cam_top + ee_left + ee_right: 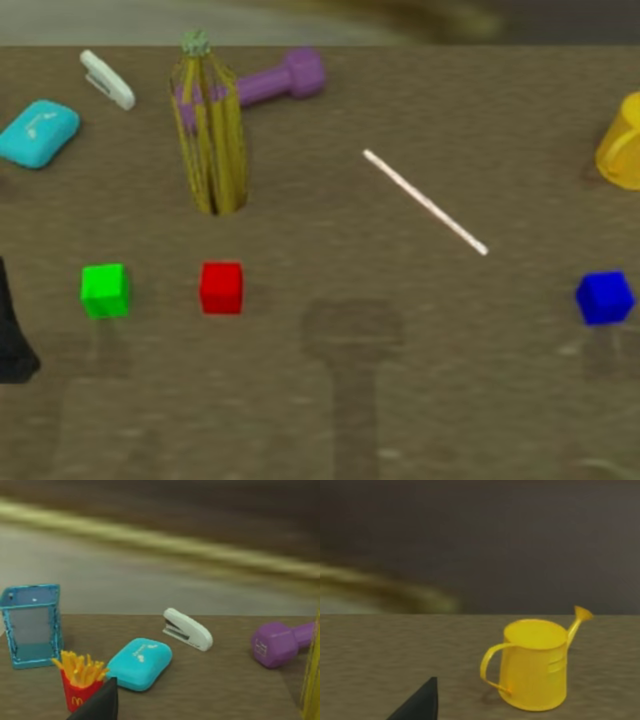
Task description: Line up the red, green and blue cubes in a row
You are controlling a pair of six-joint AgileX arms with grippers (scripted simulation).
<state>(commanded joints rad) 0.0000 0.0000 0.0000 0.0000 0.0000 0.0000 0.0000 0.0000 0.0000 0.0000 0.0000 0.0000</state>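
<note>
The left gripper [12, 335] shows as a dark shape at the left edge of the brown table [420, 400] in the top view. Only one dark tip of it enters the left wrist view, so I cannot tell whether its jaws are released or clenched. They grasp nothing that can be seen.

Nearest to those jaws is the green cube [104, 290], a little to their right and clear of them. The red cube [221, 288] sits farther right, level with the green one with a gap between them.

Beyond the left jaws, toward the far edge, lie a teal case [38, 132] and a white stapler [107, 79]. The left wrist view also shows a carton of fries [80, 680] close ahead of the jaws and a blue mesh holder [32, 625] beside it.

The yellow bottle [210, 135] stands behind the red cube, with a purple dumbbell [280, 80] lying behind it. A thin white stick [425, 201] lies aslant near the middle, well apart from both grippers.

The blue cube [604, 298] rests alone near the right edge, far from the other two cubes. A yellow watering can [622, 142] stands behind it.

The right gripper [420, 702] is outside the top view. Its wrist view shows one dark tip, with the watering can ahead of it. Its jaws' state cannot be told.
</note>
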